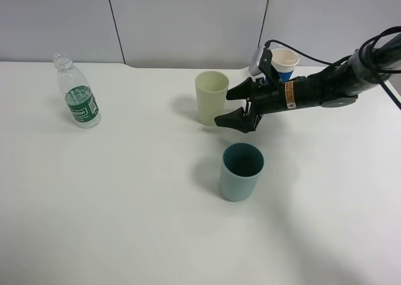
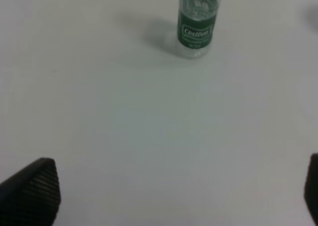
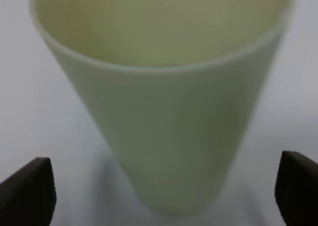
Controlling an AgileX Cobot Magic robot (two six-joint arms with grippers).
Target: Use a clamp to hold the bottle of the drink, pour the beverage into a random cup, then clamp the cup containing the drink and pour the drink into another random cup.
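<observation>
High camera only: we caught all three cups from up there: the pale green cup (image 1: 211, 97), the teal cup (image 1: 241, 171) nearer the front edge, and a white paper cup (image 1: 285, 62) partly hidden behind the right arm (image 1: 326, 84). Neither wrist view showed those last two.
Left wrist only: the left gripper (image 2: 174, 191) turned up here and nowhere in the high view. Its fingers sat at opposite edges of the picture, spread wide, gripping nothing.
Right wrist only: the pale green cup (image 3: 164, 112) filled the picture, blurred. We could not tell whether it held any drink.
Surface: a plain white table (image 1: 125, 222), with a soft shadow beside each item.
Room: grey wall panels (image 1: 188, 22) ran behind the table.
Bottle: the bottle (image 1: 78, 97) stood upright, green label showing, far on the left and well apart from the cups. It lay ahead of the left gripper, also well apart.
Right gripper: the right gripper (image 1: 222, 108) was spread wide and held nothing. It sat level with the pale green cup's side, one finger on either flank, and the wrist view showed a clear gap on both sides.
</observation>
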